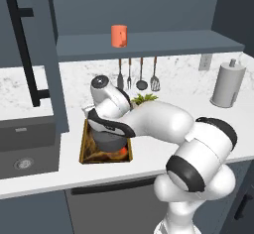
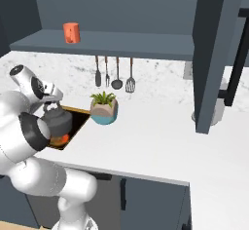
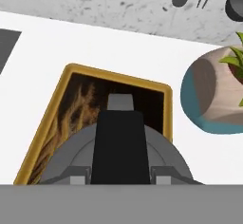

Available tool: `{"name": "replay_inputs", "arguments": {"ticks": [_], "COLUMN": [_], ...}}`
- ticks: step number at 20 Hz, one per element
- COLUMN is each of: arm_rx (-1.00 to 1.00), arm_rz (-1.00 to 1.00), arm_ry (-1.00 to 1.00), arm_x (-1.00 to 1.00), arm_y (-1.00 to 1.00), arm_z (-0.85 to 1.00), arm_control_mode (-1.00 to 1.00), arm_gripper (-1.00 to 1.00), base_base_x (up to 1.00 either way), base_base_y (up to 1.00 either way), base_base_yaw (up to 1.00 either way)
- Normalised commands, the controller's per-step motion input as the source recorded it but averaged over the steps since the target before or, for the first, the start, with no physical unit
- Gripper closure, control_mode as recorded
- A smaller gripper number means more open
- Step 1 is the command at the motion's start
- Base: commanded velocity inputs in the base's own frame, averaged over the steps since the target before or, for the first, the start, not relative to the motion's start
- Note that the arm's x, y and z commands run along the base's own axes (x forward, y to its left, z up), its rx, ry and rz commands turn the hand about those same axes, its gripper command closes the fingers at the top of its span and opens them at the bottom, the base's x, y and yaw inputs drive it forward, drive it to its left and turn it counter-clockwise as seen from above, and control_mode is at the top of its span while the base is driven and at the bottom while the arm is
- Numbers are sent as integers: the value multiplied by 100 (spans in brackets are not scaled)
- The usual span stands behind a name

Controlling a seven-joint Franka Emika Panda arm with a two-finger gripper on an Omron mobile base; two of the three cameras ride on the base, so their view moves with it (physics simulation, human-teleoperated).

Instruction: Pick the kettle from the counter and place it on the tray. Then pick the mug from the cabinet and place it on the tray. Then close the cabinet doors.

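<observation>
The dark-grey kettle (image 1: 106,140) (image 2: 59,121) (image 3: 71,156) is low inside the gold-rimmed tray (image 1: 84,144) (image 2: 80,111) (image 3: 52,104) on the white counter (image 1: 59,173) (image 2: 155,141). I cannot tell whether it touches the tray floor. My gripper (image 1: 110,130) (image 2: 52,108) (image 3: 121,175) comes down from above, shut on the kettle's black arched handle. The orange-red mug (image 1: 119,35) (image 2: 71,32) stands upright on the cabinet shelf (image 1: 173,42) (image 2: 136,44). Both cabinet doors (image 1: 34,54) (image 2: 214,53) hang open.
A beige-and-teal plant pot (image 1: 144,99) (image 2: 103,109) (image 3: 213,95) stands just right of the tray. Utensils (image 1: 136,74) (image 2: 114,73) hang on the backsplash. A tall grey cylinder (image 1: 228,84) stands far right, and the sink (image 1: 25,148) lies left of the tray.
</observation>
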Motion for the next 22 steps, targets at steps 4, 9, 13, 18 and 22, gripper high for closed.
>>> {"name": "replay_inputs", "arguments": {"ticks": [4,9,13,18,22], "arm_rx": [2,2,3,0,0], "arm_rz": [-13,-11,-8,-4,0], "arm_ry": [0,0,-8,-22,-33], "arm_x": [47,51,52,20,0], "arm_y": [10,9,4,7,5], "arm_z": [-1,-5,-6,-6,-2], "arm_control_mode": [-100,-100,-100,-100,-100], "arm_gripper": [100,100,100,100,100], "base_base_x": [0,0,0,0,0], "base_base_y": [0,0,0,0,0], "base_base_yaw": [0,0,0,0,0]}}
